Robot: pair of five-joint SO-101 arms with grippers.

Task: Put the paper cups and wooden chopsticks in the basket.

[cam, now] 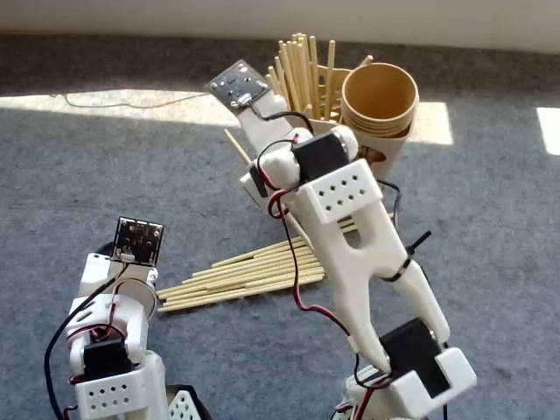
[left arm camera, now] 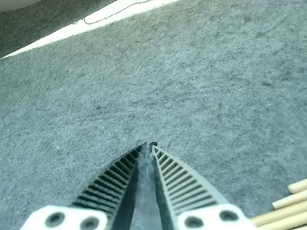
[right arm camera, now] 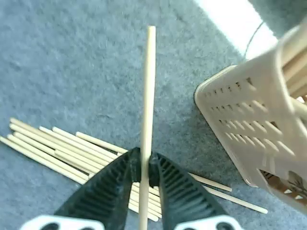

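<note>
Right wrist view: the right gripper [right arm camera: 144, 162] has its ribbed fingers [right arm camera: 169, 184] pinched on a single wooden chopstick [right arm camera: 149, 86], gripped near the middle of its length so part of the stick juts out past the tips. Just beside that stick stands the perforated wall of the basket [right arm camera: 244, 120], apart from it, with a band of bare grey carpet [right arm camera: 72, 62] between them. Under the fingers the loose chopsticks [right arm camera: 62, 148] lie flat in a fan, two of them reaching the basket's foot. In the left wrist view the left gripper [left arm camera: 148, 146] has its fingers [left arm camera: 175, 172] pressed together on nothing, tips low over bare carpet, with a few stick ends [left arm camera: 292, 199] near the corner. From the high view the basket [cam: 392, 162] sits at about 1 o'clock on the table, holding the stacked paper cups [cam: 381, 96] and a sheaf of upright sticks [cam: 302, 66]; the held stick [cam: 236, 144] shows at the basket's 9 o'clock. The loose pile [cam: 245, 276] lies at the basket's 7 o'clock, and at 3 o'clock from the left arm [cam: 114, 332]. Open carpet spreads toward 9 and 3 o'clock; a sunlit strip and a thin cable [cam: 114, 101] edge the far side at 11 o'clock.
</note>
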